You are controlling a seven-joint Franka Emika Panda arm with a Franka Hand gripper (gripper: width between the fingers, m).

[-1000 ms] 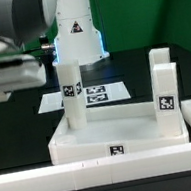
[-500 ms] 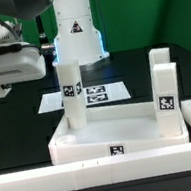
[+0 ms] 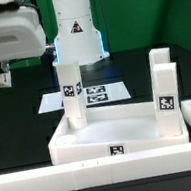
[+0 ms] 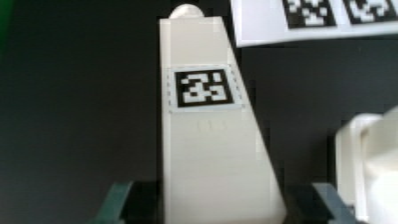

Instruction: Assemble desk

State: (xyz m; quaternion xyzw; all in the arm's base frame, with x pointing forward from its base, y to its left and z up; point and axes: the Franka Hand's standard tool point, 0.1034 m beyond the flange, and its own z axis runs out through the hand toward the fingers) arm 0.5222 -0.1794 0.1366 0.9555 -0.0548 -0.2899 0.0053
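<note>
**Leg pinched in jaws, three legs upright at the desk top**

Containers: the desk top is a white tray-like part lying flat with its hollow side up. A tag shows on its near wall.
- The corner leg stands upright in the desk top's far corner, on the exterior view's left, tag facing the camera.
- The front right leg is upright at the desk top's side on the exterior view's right, tag visible.
- The rear right leg is just behind it. Cannot tell whether these two sit in sockets.
- The rest of the desk top's hollow holds only these legs.

Surface and room:
- The black table carries the desk top.
- The marker board lies flat just behind the desk top.
- The white border wall runs along the desk top's near side and turns up its side on the exterior view's right.
- The robot base is behind the marker board.
- The green backdrop is beyond the base.

Jaws:
- The arm hangs well above the desk top, off towards the exterior view's left.
- In the wrist view the gripper is partly spread, with dark fingers on either side of the held leg.
- The jaws pinch the held leg near one end. Its tag and its pegged far end point away from the jaws.
- The held leg is apart from the desk top.
</note>
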